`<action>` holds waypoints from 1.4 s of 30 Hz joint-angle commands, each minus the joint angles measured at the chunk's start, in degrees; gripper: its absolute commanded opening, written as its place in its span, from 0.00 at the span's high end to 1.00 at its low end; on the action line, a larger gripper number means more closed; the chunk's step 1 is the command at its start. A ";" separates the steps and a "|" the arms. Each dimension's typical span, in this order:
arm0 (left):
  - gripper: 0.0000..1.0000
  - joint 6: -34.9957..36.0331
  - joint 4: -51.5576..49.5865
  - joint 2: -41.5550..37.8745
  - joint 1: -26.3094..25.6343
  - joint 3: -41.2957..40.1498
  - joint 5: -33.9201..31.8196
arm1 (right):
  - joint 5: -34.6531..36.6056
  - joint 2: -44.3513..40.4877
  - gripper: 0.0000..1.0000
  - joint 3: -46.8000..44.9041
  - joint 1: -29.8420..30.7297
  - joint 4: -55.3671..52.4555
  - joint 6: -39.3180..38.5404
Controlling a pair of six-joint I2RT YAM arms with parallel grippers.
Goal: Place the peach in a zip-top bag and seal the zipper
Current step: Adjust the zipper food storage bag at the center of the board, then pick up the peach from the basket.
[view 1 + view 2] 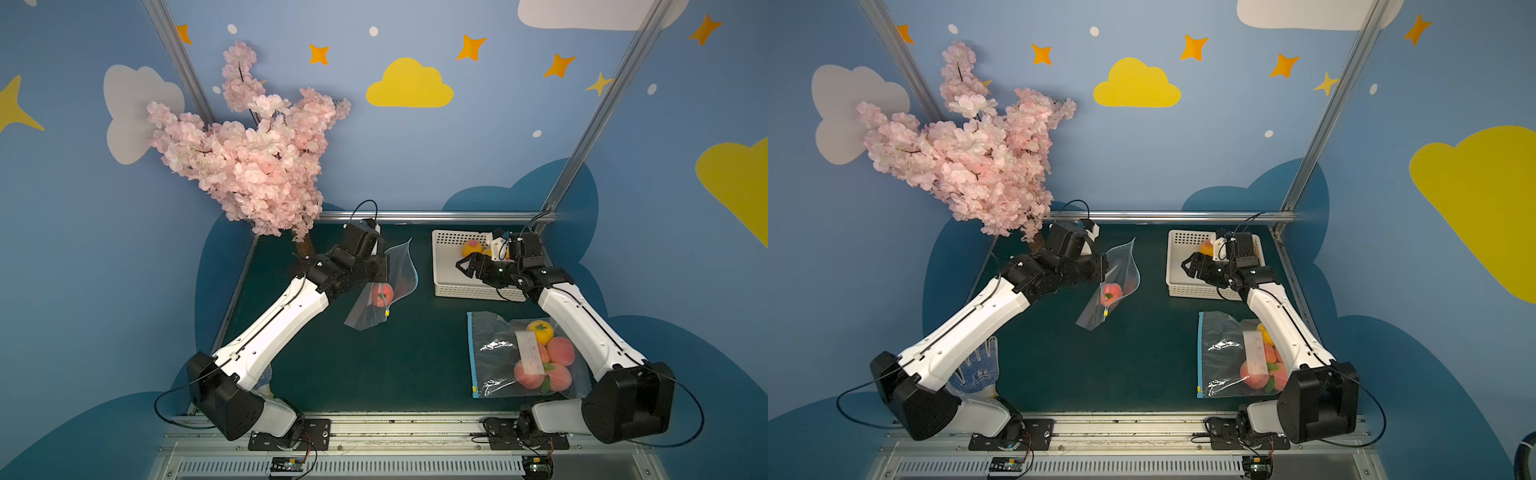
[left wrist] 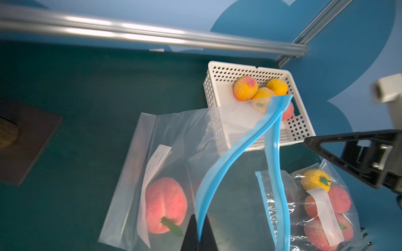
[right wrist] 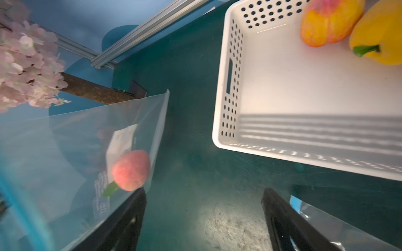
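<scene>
A clear zip-top bag [image 1: 401, 266] [image 1: 1121, 266] hangs tilted above the green table, left of centre in both top views. A pink peach [image 1: 381, 294] [image 1: 1111, 292] lies inside it. In the left wrist view my left gripper [image 2: 199, 230] is shut on one side of the bag's blue zipper strip [image 2: 228, 160]. The two strips stand apart, so the mouth gapes, and the peach [image 2: 165, 204] shows through the film. My right gripper [image 1: 462, 264] [image 3: 204, 193] is open and empty. It hovers by the basket's left side, to the right of the bag [image 3: 87, 139] and peach [image 3: 131, 170].
A white perforated basket [image 1: 444, 286] [image 3: 219, 87] at the back right holds yellow and orange fruit. A second bag [image 1: 494, 353] with several fruits lies flat at the front right. A pink blossom tree [image 1: 249, 158] stands back left. A dotted glove [image 1: 980, 370] lies under the left arm.
</scene>
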 commanded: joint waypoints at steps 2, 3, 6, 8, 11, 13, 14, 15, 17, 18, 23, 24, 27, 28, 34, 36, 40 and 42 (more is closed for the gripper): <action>0.97 5.76 -7.31 -2.85 0.39 6.06 -6.32 | 3.49 1.26 0.14 3.17 -1.05 -2.34 -1.98; 0.97 6.27 -8.61 -2.77 0.61 7.48 -6.94 | 3.65 1.59 0.14 3.54 -1.53 -2.45 -1.81; 0.97 7.70 -11.61 -2.82 1.32 10.62 -9.15 | 4.36 2.96 0.15 4.24 -2.64 -2.48 -1.83; 0.97 8.57 -13.16 -2.70 1.54 11.94 -10.29 | 5.18 4.19 0.15 4.53 -3.38 -2.53 -2.31; 0.97 9.89 -16.58 -2.15 1.55 14.39 -12.53 | 6.20 7.01 0.15 5.92 -4.99 -2.98 -3.27; 0.97 10.99 -18.84 -2.03 1.54 15.40 -14.59 | 7.07 9.04 0.15 7.15 -6.08 -3.39 -4.32; 0.97 11.48 -19.91 -2.03 1.61 15.67 -16.12 | 8.01 10.12 0.15 7.74 -6.57 -3.64 -4.85; 0.97 11.79 -20.77 -1.98 1.62 15.72 -17.20 | 8.91 11.11 0.15 8.47 -6.93 -3.76 -5.37; 0.97 11.80 -22.10 -1.83 1.60 15.07 -18.34 | 10.27 13.05 0.15 9.87 -7.85 -4.26 -6.50; 0.97 11.52 -22.24 -1.62 1.58 14.13 -17.75 | 11.35 14.12 0.16 10.65 -8.30 -4.54 -7.02; 0.97 8.11 -16.68 0.84 1.29 6.77 -9.40 | 20.29 18.39 0.16 13.53 -9.94 -6.90 -7.53; 0.97 6.88 -14.87 1.57 1.13 5.22 -7.82 | 23.02 19.34 0.16 13.88 -10.12 -7.08 -8.34; 0.97 4.88 -8.33 4.28 0.76 1.74 -1.97 | 28.58 22.53 0.16 16.22 -10.82 -8.83 -10.57; 0.97 3.90 -6.05 5.53 0.67 0.76 0.04 | 29.31 23.85 0.15 17.58 -11.08 -9.63 -11.31; 0.97 0.26 2.96 12.92 -0.04 -1.09 8.64 | 26.74 33.65 0.15 27.15 -11.61 -12.32 -15.84; 0.97 -0.52 4.00 14.44 -0.13 -1.14 9.36 | 26.70 36.89 0.13 30.79 -11.71 -13.71 -15.20; 0.97 -1.55 6.01 16.16 -0.45 -1.76 12.28 | 25.02 43.02 0.13 36.75 -11.89 -14.57 -14.02; 0.97 -1.62 6.16 16.58 -0.65 -1.94 12.67 | 23.57 45.85 0.13 40.54 -11.89 -16.35 -14.07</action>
